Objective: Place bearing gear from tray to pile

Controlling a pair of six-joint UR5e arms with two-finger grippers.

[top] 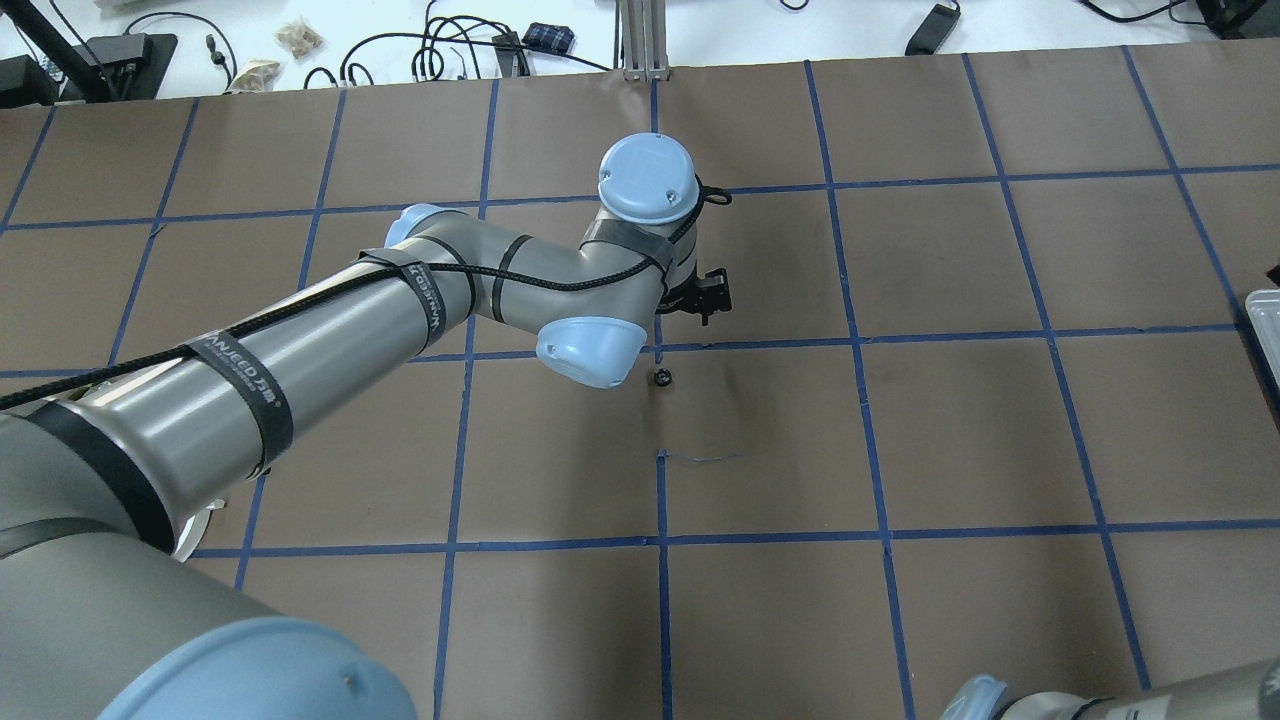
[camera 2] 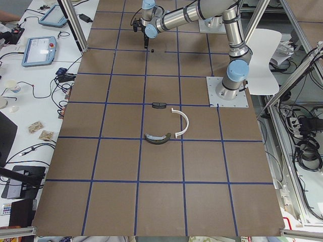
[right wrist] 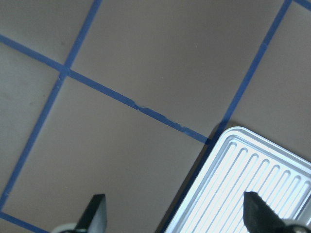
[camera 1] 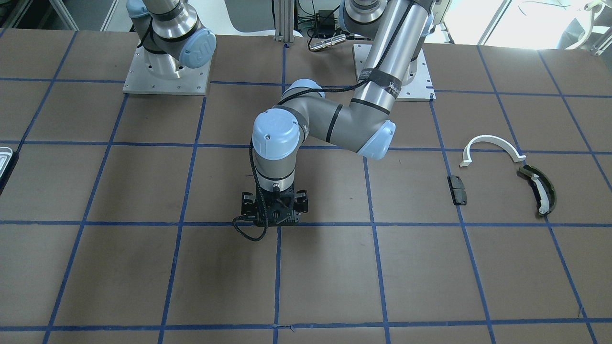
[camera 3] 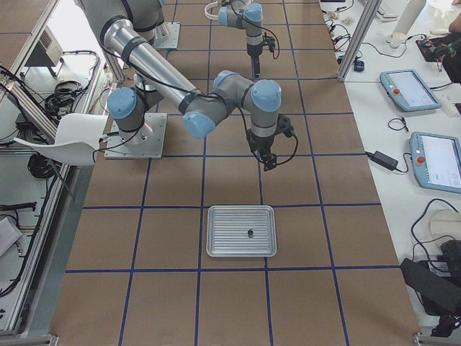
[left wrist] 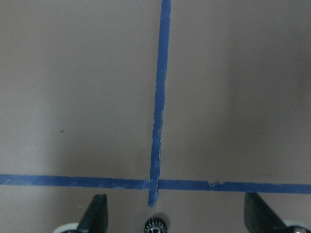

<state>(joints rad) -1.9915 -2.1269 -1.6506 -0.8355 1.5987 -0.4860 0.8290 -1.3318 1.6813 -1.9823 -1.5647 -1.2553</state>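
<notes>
A small dark bearing gear (top: 661, 378) lies on the table by a blue tape crossing. It shows at the bottom edge of the left wrist view (left wrist: 156, 225), between my left gripper's fingers. My left gripper (left wrist: 175, 206) is open and hangs over the table centre (camera 1: 275, 217), empty. My right gripper (right wrist: 175, 201) is open and empty, beside the ridged silver tray (right wrist: 252, 194). The tray (camera 3: 223, 231) holds one small dark part (camera 3: 249, 232). The pile lies off to my left: a white half-ring (camera 1: 492, 145), an olive curved piece (camera 1: 538, 188) and a black block (camera 1: 456, 189).
The table is brown with a blue tape grid. The tray shows only as a sliver at the edge in the front view (camera 1: 5, 160) and the overhead view (top: 1265, 330). Both arm bases (camera 1: 165, 71) stand at the robot's side of the table.
</notes>
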